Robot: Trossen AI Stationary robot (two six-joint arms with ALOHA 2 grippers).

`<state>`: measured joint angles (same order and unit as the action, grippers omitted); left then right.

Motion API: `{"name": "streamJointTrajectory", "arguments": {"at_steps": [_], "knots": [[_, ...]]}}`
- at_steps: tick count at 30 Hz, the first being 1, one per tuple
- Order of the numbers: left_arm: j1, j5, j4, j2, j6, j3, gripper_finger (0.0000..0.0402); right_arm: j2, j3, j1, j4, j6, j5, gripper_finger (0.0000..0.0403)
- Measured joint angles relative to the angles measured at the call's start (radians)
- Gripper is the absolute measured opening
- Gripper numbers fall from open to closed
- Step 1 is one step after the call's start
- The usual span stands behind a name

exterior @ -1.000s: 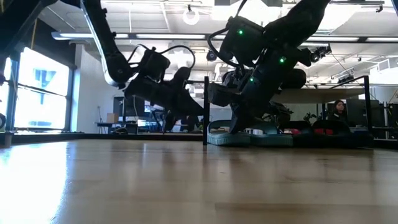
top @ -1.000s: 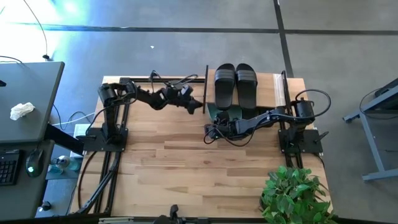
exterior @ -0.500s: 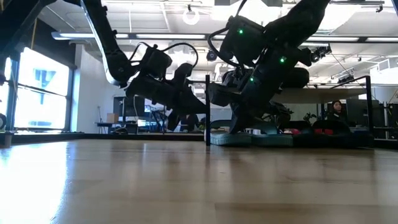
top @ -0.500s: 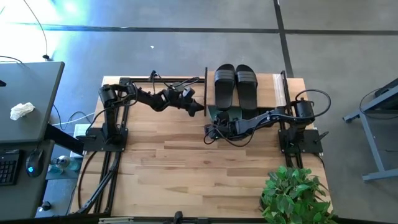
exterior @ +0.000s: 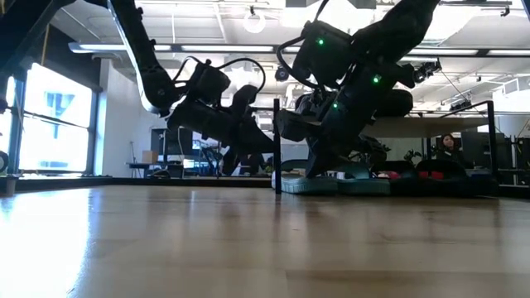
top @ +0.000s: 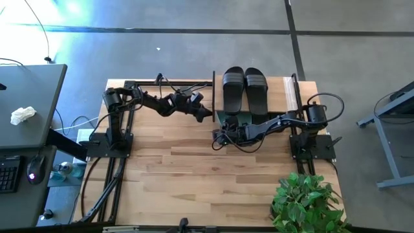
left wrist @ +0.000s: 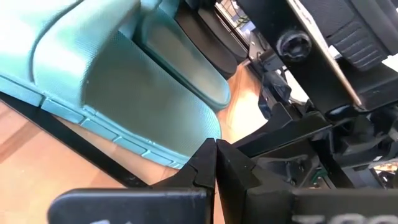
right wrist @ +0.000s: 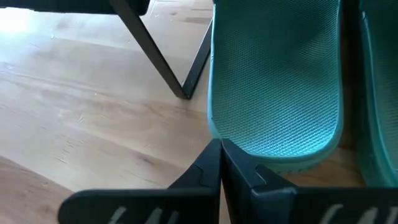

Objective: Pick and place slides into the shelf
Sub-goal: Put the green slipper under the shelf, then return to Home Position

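The shelf (top: pixel 284 90) stands at the table's far right, with a pair of black slides (top: pixel 245 87) lying on its wooden top board. A sage-green pair (top: pixel 234 120) lies flat on the table under the board's near edge. My left gripper (top: pixel 209 114) is shut beside the shelf's left end rod, its tips (left wrist: pixel 216 149) next to the left green slide's side (left wrist: pixel 124 81). My right gripper (top: pixel 218 134) is shut at that slide's near end. My left gripper's shut tips stand by the sole edge (left wrist: pixel 180 160) of the left green slide and a black shelf rod (left wrist: pixel 74 140); whether they touch either, I cannot tell. My right gripper's shut fingertips (right wrist: pixel 211 163) meet the rounded near-end rim (right wrist: pixel 249 152) of the left green slide, slanting down from the table's near side. The slide lies flat on the table.
Bare wood (top: pixel 194 168) stretches across the table's near half. A potted plant (top: pixel 307 200) stands at the near right corner. A dark desk (top: pixel 26 110) stands beyond the left edge. A person (exterior: pixel 451 145) is far back in the room.
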<state>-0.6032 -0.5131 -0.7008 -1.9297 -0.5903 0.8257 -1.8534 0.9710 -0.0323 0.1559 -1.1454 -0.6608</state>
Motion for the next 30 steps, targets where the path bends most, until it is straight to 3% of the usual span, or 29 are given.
{"name": "streamJointTrajectory", "arguments": {"at_steps": [9, 14, 25, 30], "knots": [[-0.067, 0.016, 0.053, 0.004, -0.028, 0.0, 0.0, 0.0, 0.0, 0.0, 0.003, -0.031, -0.007, 0.0], [-0.113, -0.027, 0.055, 0.004, -0.045, 0.0, 0.0, 0.0, 0.0, -0.001, 0.007, -0.032, -0.007, 0.0], [-0.116, -0.064, 0.068, 0.005, -0.044, 0.0, 0.0, -0.001, 0.0, -0.052, 0.088, -0.05, 0.106, 0.0], [-0.117, -0.064, 0.067, 0.005, -0.043, 0.0, 0.0, -0.001, 0.0, -0.08, 0.093, 0.027, 0.269, 0.0]]}}
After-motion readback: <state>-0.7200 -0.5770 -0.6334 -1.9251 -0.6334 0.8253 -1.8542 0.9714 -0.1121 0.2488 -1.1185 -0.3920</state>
